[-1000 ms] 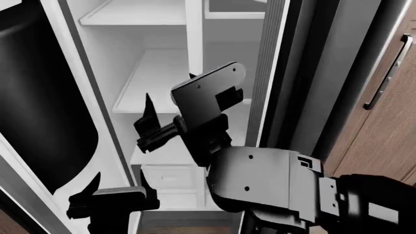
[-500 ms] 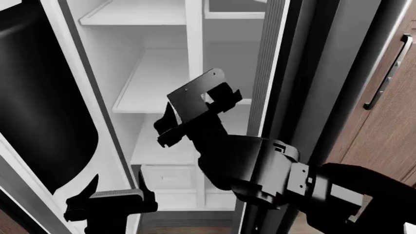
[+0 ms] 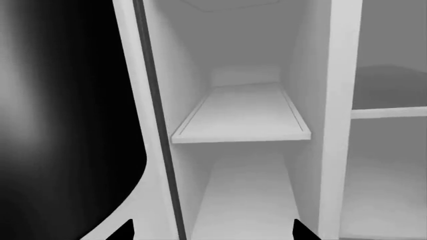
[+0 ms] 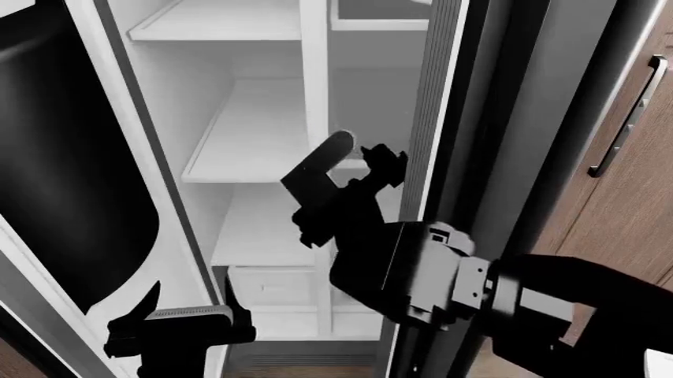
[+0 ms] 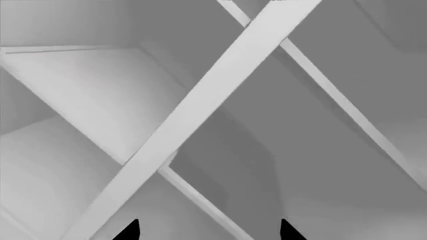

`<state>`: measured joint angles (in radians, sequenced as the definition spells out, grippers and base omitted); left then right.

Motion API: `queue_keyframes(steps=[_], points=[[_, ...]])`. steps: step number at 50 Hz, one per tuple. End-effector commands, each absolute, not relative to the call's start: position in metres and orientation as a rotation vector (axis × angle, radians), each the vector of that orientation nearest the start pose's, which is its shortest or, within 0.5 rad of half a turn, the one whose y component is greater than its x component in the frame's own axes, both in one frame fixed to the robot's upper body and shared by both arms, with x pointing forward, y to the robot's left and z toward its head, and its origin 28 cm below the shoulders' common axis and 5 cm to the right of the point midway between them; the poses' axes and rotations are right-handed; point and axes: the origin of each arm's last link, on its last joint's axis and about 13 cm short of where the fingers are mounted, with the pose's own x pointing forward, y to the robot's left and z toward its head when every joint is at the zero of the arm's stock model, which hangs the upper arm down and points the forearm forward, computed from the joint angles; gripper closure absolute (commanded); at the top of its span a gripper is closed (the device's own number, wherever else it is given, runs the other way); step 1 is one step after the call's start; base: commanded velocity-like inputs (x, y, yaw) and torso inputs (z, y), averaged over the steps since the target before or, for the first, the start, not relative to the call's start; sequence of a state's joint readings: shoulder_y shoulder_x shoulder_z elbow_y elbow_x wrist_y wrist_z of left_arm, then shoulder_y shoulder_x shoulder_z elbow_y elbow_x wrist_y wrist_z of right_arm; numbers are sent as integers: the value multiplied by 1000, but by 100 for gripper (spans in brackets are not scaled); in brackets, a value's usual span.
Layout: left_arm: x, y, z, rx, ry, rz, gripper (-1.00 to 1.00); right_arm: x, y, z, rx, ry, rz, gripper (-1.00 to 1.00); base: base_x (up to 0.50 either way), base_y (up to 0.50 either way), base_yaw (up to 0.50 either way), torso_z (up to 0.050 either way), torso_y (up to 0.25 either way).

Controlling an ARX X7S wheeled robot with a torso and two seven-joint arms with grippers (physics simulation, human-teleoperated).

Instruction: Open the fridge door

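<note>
While the fridge [image 4: 94, 197] door stands swung open, white shelves [image 4: 258, 142] exposed, left gripper [image 4: 187, 303] spread and empty, right gripper [image 4: 347, 185] parted, holding nothing

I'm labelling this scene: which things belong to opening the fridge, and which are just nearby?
Belongs to the job:
fridge
left door, swung open
right door
left pincer
right pincer

Just nearby:
wooden cabinet
cabinet handle

I see the tall glossy black fridge [image 4: 505, 118] standing open, white shelves bare, my right gripper [image 4: 352, 185] raised before them.
</note>
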<state>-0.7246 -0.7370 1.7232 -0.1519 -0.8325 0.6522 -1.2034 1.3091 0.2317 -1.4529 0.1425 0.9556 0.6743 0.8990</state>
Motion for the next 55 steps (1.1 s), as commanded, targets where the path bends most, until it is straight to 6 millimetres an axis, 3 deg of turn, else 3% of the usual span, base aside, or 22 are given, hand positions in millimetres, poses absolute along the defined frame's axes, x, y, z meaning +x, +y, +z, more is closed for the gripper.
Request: queue_keyframes(steps=[1, 8, 19, 27, 34, 55], points=[[210, 227, 20, 103, -8, 155, -100, 315, -6, 165, -764, 102, 75, -100, 0, 0, 0, 0, 0], [210, 228, 20, 103, -8, 154, -100, 311, -18, 165, -745, 133, 24, -100, 0, 0, 0, 0, 0], [210, 228, 20, 104, -9, 152, -100, 284, -22, 167, -788, 132, -33, -100, 0, 0, 0, 0, 0], [212, 225, 21, 103, -13, 152, -100, 248, -37, 176, -851, 131, -108, -100, 0, 0, 0, 0, 0], [210, 227, 21, 97, -18, 154, -100, 220, -57, 171, -801, 99, -201, -100, 0, 0, 0, 0, 0], [211, 225, 22, 100, -15, 147, -100, 197, -108, 145, -672, 96, -454, -100, 0, 0, 0, 0, 0]])
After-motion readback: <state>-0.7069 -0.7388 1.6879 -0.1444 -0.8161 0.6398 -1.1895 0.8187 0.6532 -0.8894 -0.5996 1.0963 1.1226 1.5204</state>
